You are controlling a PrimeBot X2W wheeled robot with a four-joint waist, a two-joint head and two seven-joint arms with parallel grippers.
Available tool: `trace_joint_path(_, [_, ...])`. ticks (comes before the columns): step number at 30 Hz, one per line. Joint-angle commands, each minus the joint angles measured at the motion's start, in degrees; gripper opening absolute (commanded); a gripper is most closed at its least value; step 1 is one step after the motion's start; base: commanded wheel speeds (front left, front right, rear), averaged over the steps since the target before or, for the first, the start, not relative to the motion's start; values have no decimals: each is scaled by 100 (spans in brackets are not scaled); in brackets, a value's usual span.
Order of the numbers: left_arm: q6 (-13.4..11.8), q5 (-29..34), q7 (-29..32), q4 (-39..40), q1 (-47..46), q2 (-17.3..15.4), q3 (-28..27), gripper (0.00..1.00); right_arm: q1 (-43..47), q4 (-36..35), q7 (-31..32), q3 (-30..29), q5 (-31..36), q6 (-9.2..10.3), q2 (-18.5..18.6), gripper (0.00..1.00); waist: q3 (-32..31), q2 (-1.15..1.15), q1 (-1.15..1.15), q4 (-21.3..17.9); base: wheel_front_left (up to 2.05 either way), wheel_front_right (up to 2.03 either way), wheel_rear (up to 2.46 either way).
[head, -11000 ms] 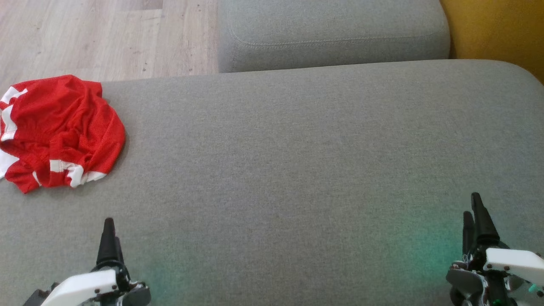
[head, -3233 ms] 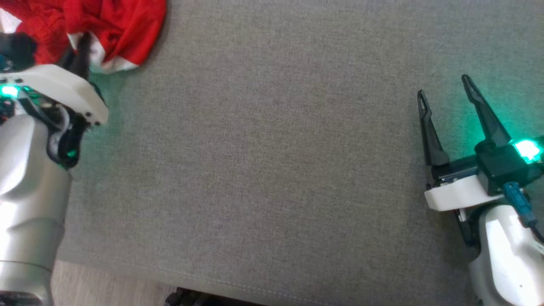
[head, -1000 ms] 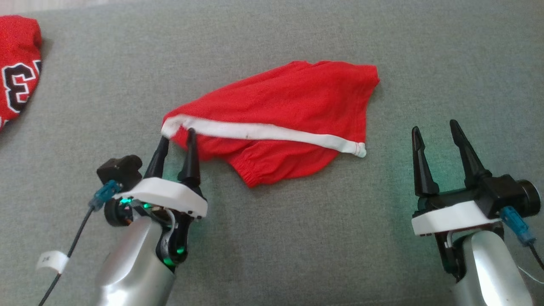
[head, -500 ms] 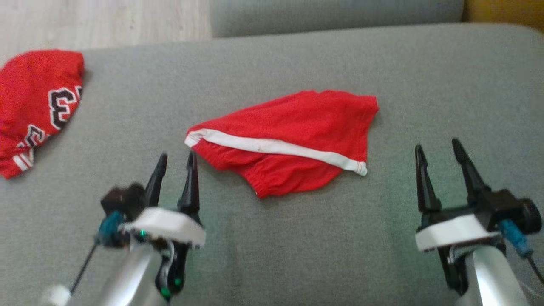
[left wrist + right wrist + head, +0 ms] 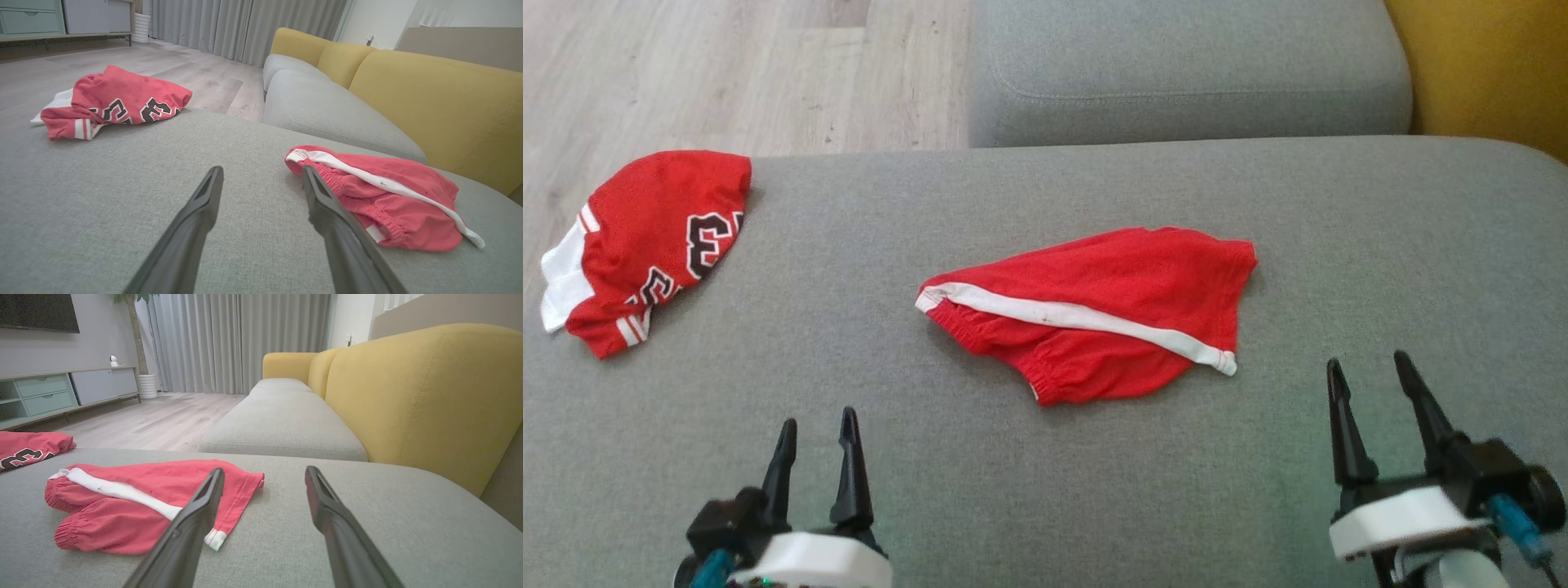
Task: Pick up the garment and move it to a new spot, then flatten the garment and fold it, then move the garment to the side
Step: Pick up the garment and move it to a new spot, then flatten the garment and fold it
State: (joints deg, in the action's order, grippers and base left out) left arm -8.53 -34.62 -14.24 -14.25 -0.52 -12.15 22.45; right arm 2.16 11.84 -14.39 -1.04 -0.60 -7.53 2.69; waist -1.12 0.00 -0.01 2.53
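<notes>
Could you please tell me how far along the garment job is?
Done: the red shorts lie free in the middle of the cushion. In hand: nothing; left gripper and right gripper are open, short of the cloth. Left: flattening its bunched lower edge, folding, moving aside.

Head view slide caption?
Red shorts on sofa, jersey far left; left end effector and right end effector open, empty.

A grey sofa (image 5: pixel 1380 245) with yellow backrests (image 5: pixel 408 396) stands on pale wood flooring (image 5: pixel 686 65). Grey curtains (image 5: pixel 229 339) (floor-length) hang beyond, near 1 low cabinet (image 5: pixel 94 386).
</notes>
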Motion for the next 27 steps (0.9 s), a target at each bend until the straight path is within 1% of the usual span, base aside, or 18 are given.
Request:
trace_joint_path(1, [-40,67,-66,251,-145,-111,-236,100,-45,-194,-61,142,-64,4,19,100,-30,0,1,26,0,0,0])
trace_joint_path(8, [-107,165,-60,394,112,-115,-176,100,123,-85,-61,241,-175,4,19,100,-81,0,1,53,0,0,0])
trace_joint_path(27, [-131,141,9,351,68,-106,-55,100,1,225,-61,332,-239,4,19,100,-73,0,1,90,0,0,0])
